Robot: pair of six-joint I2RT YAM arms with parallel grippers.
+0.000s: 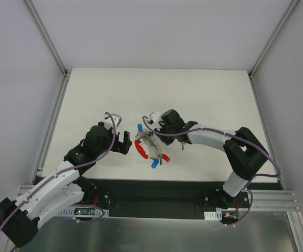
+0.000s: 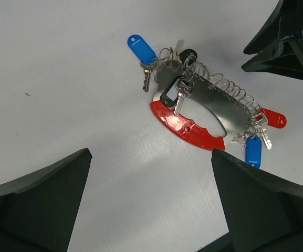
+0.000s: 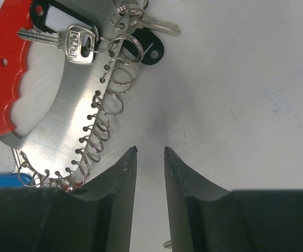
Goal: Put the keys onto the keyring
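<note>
Right fingers (image 3: 114, 210), parted by a narrow gap and pinching nothing, sit at one o'clock of the keyring (image 1: 147, 147) lying flat on the table (image 1: 204, 94), keys (image 2: 181, 98) clustered on it, while left fingers (image 2: 35, 202) stand spread wide at its nine o'clock.

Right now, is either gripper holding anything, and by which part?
Nothing is held. The left gripper is wide open, clear of the keyring; the right gripper is slightly parted and empty.

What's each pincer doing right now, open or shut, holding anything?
Left pincer: wide open, empty.
Right pincer: slightly open, holding nothing.
</note>
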